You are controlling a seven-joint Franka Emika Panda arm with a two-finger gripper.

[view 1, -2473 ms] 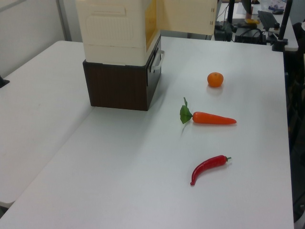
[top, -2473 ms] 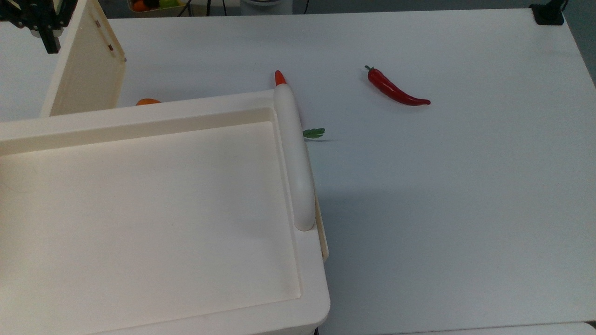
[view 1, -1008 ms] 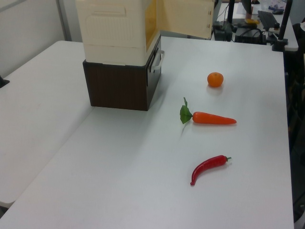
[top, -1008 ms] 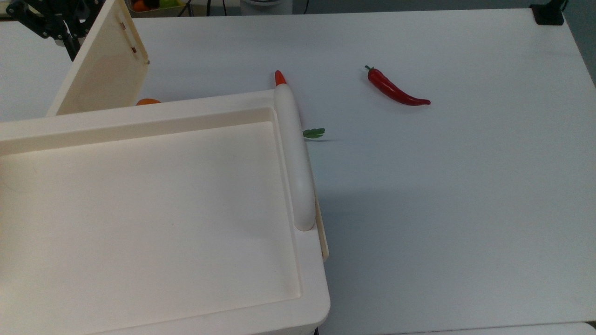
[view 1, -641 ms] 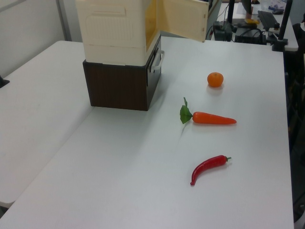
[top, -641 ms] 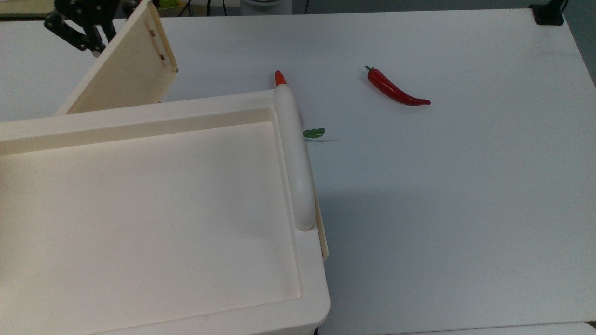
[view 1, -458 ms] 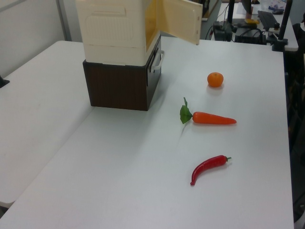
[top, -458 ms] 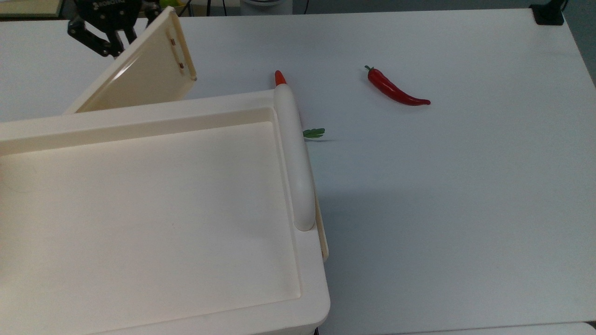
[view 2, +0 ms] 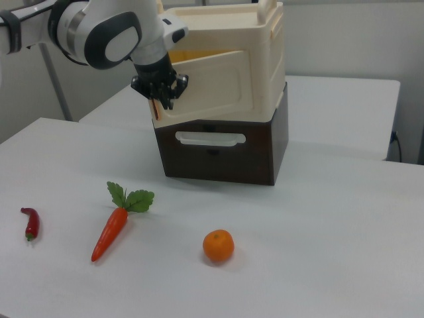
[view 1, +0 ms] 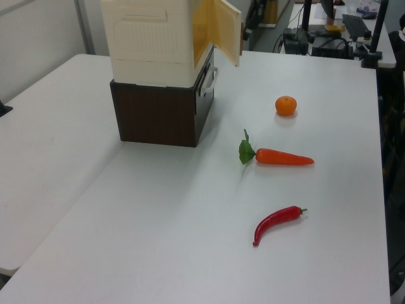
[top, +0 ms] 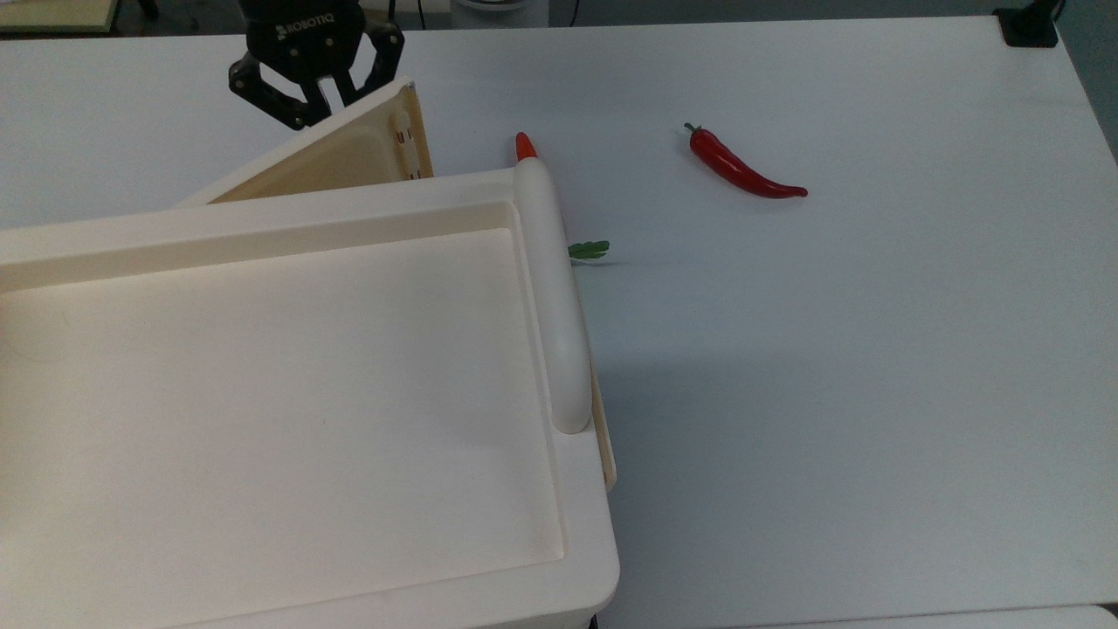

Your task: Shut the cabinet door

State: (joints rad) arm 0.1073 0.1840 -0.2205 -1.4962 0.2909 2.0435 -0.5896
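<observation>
Cream plastic, the flat rectangular cabinet door [top: 336, 162] stands partly open off the large cream-white plastic cabinet [top: 288, 402]. The black two-finger end effector [top: 316, 103] sits at the door's free edge, its fingers nearly closed, gripping nothing I can make out.

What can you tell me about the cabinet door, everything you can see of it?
The door is a flat cream panel that looks like plastic, with rounded corners, a raised rim and small fittings near its free edge in the top view. It is upright and partly open, hinged to the cabinet and angled out from its front, with a gap left to close. The gripper is at the door's free edge, against its outer face. Its fingers are nearly closed.
</observation>
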